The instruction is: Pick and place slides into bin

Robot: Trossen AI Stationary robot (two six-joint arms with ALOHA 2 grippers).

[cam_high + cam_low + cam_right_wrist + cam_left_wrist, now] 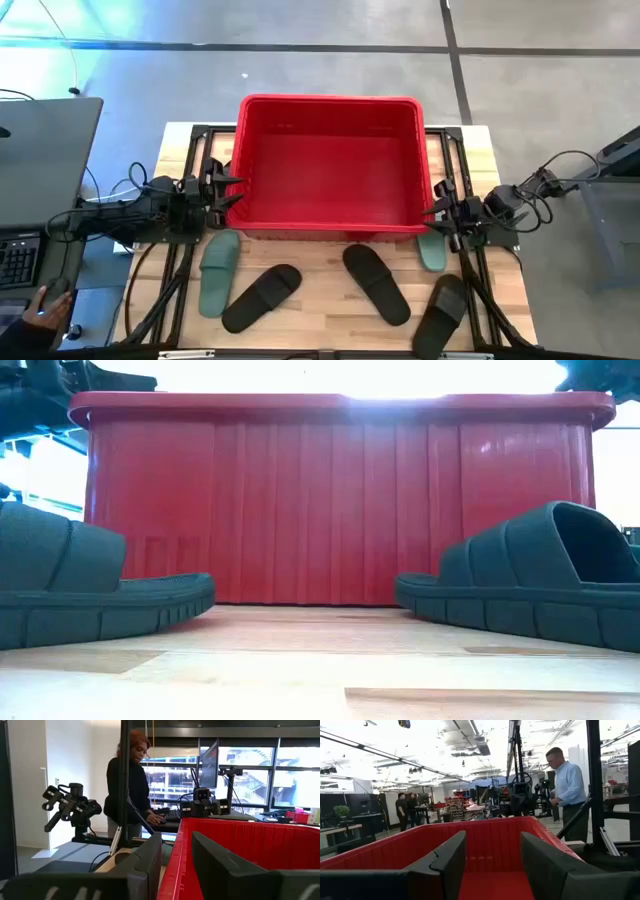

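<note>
The red bin [330, 165] stands at the table's far middle; it also fills the low view [340, 500]. It holds no slide. On the wood near it lie a sage-green slide [218, 270], three black slides [262, 298] [376, 283] [441, 315], and a second green slide [432, 250] partly under my right arm. Two dark slides [90, 585] [530, 585] show in the low view, soles down. My left gripper [225, 192] is open and empty at the bin's left near corner, looking over the rim [492, 865]. My right gripper [440, 212] is open and empty at the bin's right near corner [172, 865].
A monitor and keyboard [40, 170] sit left of the table, with a person's hand [45, 305] at the near left. People stand in the room beyond [567, 790] [127, 790]. Bare wood [320, 300] shows between the slides near the table's front edge.
</note>
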